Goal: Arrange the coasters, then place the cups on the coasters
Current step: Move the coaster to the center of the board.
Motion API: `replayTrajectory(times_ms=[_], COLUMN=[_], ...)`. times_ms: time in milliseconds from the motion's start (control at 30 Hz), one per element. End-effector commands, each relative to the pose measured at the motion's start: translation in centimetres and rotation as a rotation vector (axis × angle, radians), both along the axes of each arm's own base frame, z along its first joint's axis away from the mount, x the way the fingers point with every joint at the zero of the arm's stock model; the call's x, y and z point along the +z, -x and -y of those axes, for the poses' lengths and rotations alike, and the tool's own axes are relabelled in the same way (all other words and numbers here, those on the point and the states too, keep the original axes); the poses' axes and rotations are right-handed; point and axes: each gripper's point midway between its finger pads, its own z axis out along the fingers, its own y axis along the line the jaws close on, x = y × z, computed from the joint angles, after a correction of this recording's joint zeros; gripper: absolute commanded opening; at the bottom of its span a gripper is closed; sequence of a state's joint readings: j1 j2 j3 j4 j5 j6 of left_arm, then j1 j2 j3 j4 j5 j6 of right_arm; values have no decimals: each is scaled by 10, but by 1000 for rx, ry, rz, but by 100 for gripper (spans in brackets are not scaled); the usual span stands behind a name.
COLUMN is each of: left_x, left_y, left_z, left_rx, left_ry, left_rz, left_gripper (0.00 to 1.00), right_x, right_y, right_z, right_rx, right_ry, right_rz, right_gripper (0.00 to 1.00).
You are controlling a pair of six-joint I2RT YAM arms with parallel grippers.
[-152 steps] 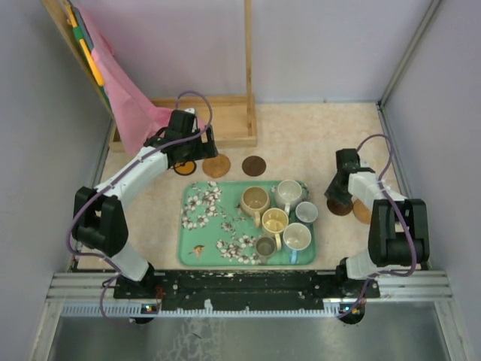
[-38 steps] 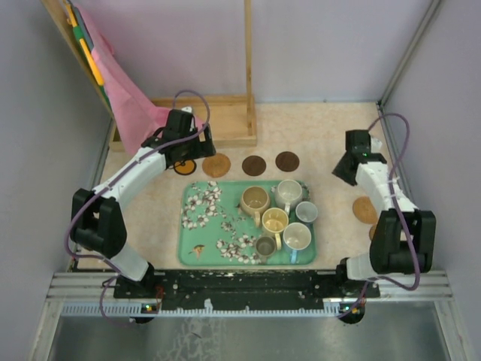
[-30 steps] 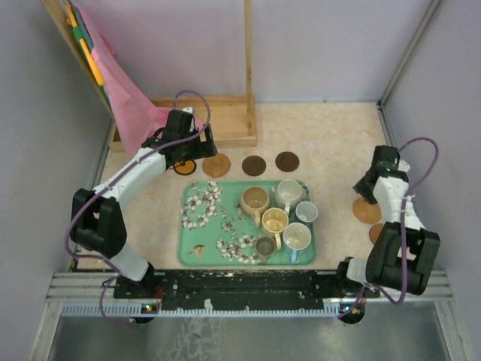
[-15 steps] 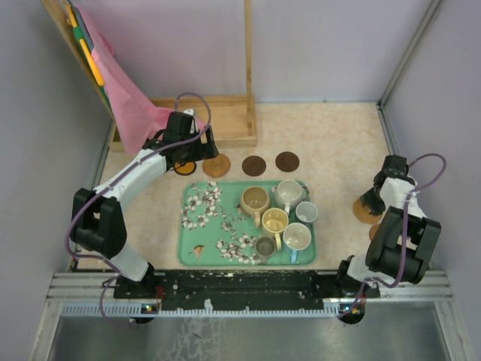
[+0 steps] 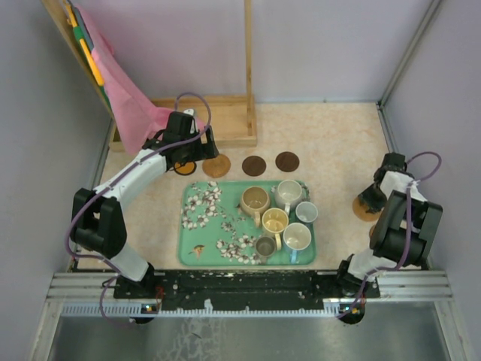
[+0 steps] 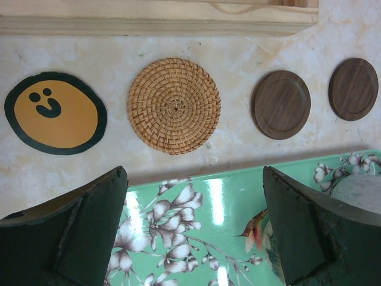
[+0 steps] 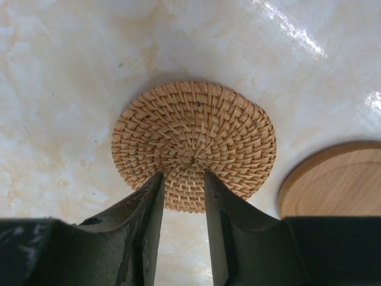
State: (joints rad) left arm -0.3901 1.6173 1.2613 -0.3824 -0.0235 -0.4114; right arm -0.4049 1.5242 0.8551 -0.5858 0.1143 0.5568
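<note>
Four coasters lie in a row behind the green floral tray [image 5: 197,253]: a yellow smiley one [image 6: 55,113], a woven one [image 6: 174,105] and two dark brown ones [image 6: 280,104] [image 6: 353,88]. My left gripper [image 6: 193,173] hangs wide open behind the tray's far edge, holding nothing. Several cups crowd the tray's right half, among them tan [image 5: 255,199], yellow [image 5: 274,220] and white [image 5: 297,237]. At the far right my right gripper [image 7: 182,177] points down at another woven coaster [image 7: 193,134]. Its jaws stand narrowly apart over the coaster's near part, which lies flat. A light wood coaster [image 7: 333,179] lies beside it.
A wooden frame [image 5: 225,120] with a pink cloth [image 5: 128,105] stands at the back left. Grey walls close in both sides, the right one near my right arm [image 5: 398,226]. The metal rail [image 5: 248,289] runs along the near edge.
My right arm moved across to the woven coaster near the right wall. A second dark coaster has joined the row since the earliest frame. The left arm stayed still.
</note>
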Motion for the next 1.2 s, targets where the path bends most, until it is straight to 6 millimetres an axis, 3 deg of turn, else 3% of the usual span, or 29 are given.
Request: replayTrajectory(times_ms=[0, 833, 1167], left_x=[9, 2, 5], left_y=[-4, -10, -10], left_z=[-2, -3, -4], left_rx=[7, 15, 17], left_ry=[0, -24, -30], left_rz=[22, 7, 10], left_gripper=[100, 100, 100], right_x=[-11, -18, -19], right_y=[-22, -149, -181], right_z=[-4, -127, -138], right_rx=[36, 436, 476], right_ry=[-52, -35, -29], right_rz=[50, 40, 41], right_gripper=[33, 33, 33])
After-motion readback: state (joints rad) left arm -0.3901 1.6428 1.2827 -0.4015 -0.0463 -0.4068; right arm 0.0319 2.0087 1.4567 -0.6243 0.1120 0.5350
